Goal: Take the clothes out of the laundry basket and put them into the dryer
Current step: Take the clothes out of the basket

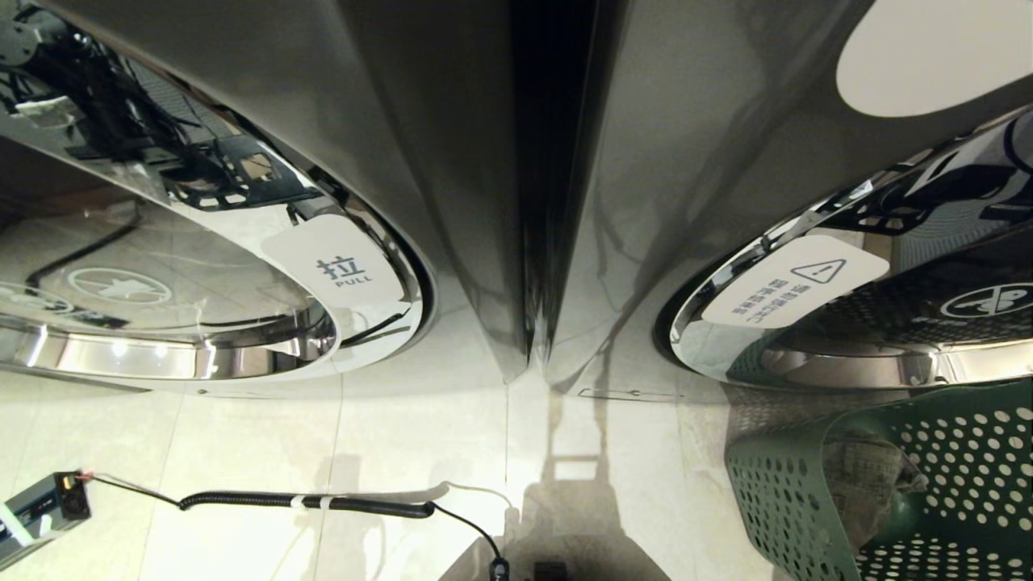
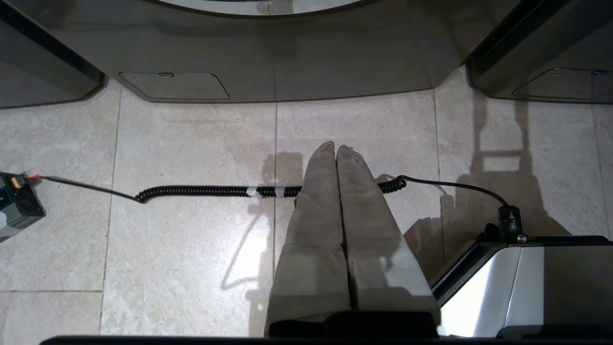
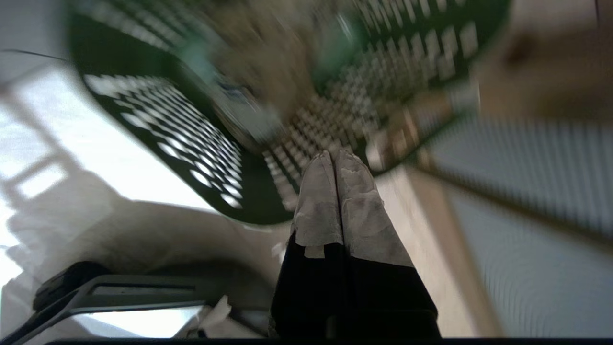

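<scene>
The clothes [image 1: 876, 476] are seen as a pale crumpled bundle inside the green perforated laundry basket [image 1: 952, 484], which stands on the floor at the lower right of the head view. Just behind the basket the round door of the right-hand dryer [image 1: 880, 315] is found, its chrome rim carrying a white warning label [image 1: 795, 281]. To the left, across a dark gap between the two grey machines, a second round door [image 1: 210, 307] is seen with a white "PULL" tab [image 1: 343, 270] on its rim.

In the right wrist view the right gripper [image 3: 334, 155] is shown above the basket [image 3: 182, 143] with its cloth-covered fingers [image 3: 318, 201] pressed together and nothing held between them; that picture is heavily blurred, so the clothes cannot be made out clearly there.

In the left wrist view the left gripper [image 2: 335, 146] is seen pointing down over the tiled floor [image 2: 191, 249], its fingers [image 2: 316, 215] likewise closed and empty. A black coiled cable [image 2: 210, 191] is laid across the tiles beneath it, running to a small dark box [image 2: 17, 206] at one end and to a plug on the robot's base [image 2: 527, 282] at the other
</scene>
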Robot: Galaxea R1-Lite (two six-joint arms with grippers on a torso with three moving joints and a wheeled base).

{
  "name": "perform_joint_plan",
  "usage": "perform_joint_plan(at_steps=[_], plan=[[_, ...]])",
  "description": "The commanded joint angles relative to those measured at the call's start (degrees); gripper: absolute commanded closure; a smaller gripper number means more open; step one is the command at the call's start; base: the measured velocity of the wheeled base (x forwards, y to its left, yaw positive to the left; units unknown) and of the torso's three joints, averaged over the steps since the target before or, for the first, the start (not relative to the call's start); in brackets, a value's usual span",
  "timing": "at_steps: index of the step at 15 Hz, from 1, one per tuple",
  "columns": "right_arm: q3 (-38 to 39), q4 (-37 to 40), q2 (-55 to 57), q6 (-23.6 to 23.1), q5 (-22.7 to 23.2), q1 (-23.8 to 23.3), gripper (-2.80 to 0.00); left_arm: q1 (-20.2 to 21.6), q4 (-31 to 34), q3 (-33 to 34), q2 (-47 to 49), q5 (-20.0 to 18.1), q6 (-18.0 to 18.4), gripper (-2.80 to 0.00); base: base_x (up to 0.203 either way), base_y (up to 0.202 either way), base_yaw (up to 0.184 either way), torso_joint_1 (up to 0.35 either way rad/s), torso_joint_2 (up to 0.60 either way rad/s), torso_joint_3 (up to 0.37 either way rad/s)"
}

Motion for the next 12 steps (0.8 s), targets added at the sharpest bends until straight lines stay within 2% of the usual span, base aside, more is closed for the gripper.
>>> perform_joint_plan(at_steps=[1,5,8,10,12], plan=[[2.0,0.3,8.7,4.9,-0.6,-2.0,0.00,0.0,0.0,0.0,-0.1,0.0,-0.1,0.00,0.000,0.000,0.000,0.000,0.00,0.000],[3.2,0.3,17.0,11.4,-0.3,-11.3,0.00,0.0,0.0,0.0,-0.1,0.0,0.0,0.00,0.000,0.000,0.000,0.000,0.00,0.000],[4.0,-1.4,21.5,12.3,1.9,-18.3,0.00,0.0,0.0,0.0,-0.1,0.0,0.0,0.00,0.000,0.000,0.000,0.000,0.00,0.000],[5.2,-8.3,27.3,11.9,3.8,-21.5,0.00,0.0,0.0,0.0,-0.1,0.0,-0.1,0.00,0.000,0.000,0.000,0.000,0.00,0.000],[7.0,-15.2,32.8,11.5,5.7,-22.5,0.00,0.0,0.0,0.0,-0.1,0.0,-0.1,0.00,0.000,0.000,0.000,0.000,0.00,0.000]])
